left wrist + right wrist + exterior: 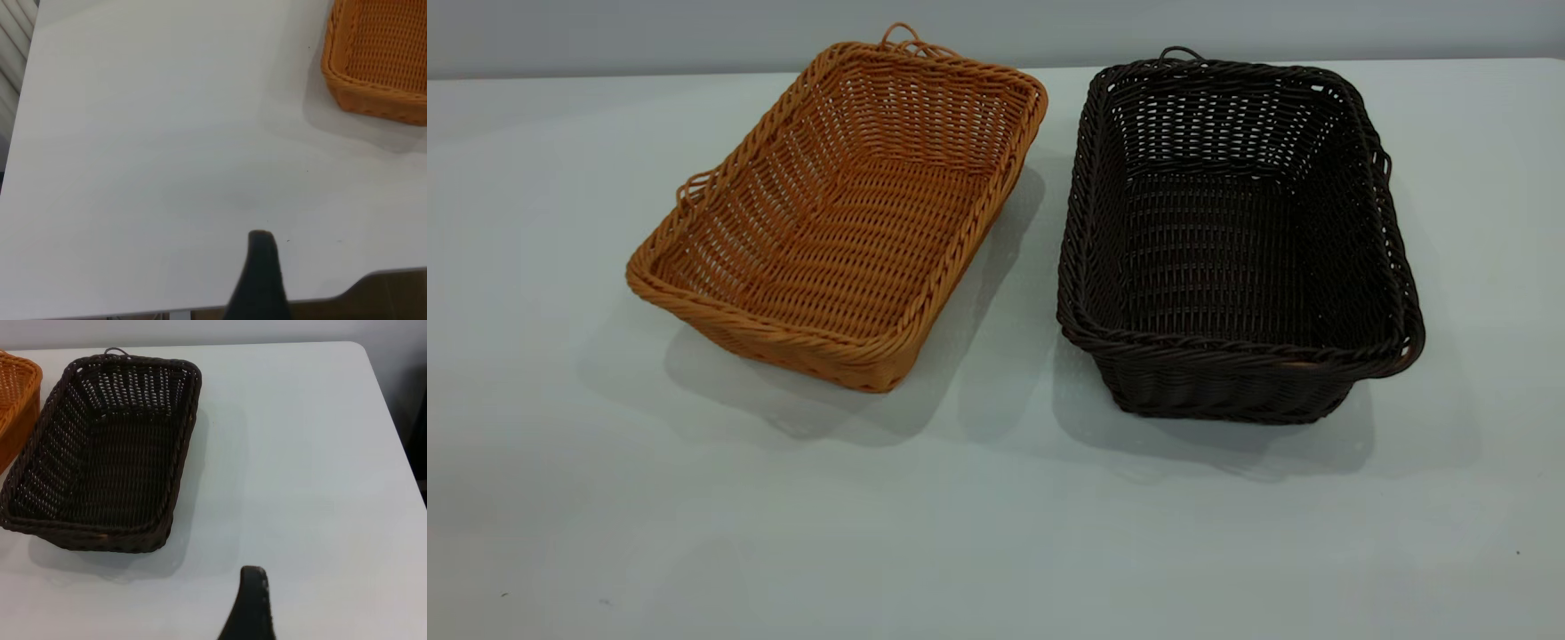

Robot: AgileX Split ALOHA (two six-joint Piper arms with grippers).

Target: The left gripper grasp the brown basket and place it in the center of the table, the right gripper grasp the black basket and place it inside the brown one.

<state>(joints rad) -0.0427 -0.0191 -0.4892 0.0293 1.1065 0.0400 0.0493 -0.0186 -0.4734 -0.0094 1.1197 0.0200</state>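
- Brown basket [840,213]: you find it standing upright on the table [605,498], to the left of the black basket and apart from it by a bare strip, turned at an angle to it. Empty; loop handles show at the far end and at the side away from the black basket. Not yet gripped.
- Black basket [1232,240]: upright, empty, square to the table's edge. Nothing holds it.
- Left gripper [261,280]: you see only one dark finger tip in the left wrist view, over bare table well apart from the brown basket's corner [380,63]. You cannot tell how wide the claw stands; it carries nothing visible.
- Right gripper [250,607]: again one dark finger tip, over bare table on the side of the black basket [100,453] away from the brown one, clear of its rim. Width of the claw cannot be told; nothing is seen in it.
- Step in hand, by judgement: the opening one, with neither basket moved.
- Next move, by judgement: you bring the left gripper across to the brown basket's rim, close over the braided edge, and shift the basket to the table's centre.
- Markings: no brand, label or writing is legible on either basket or on the table.
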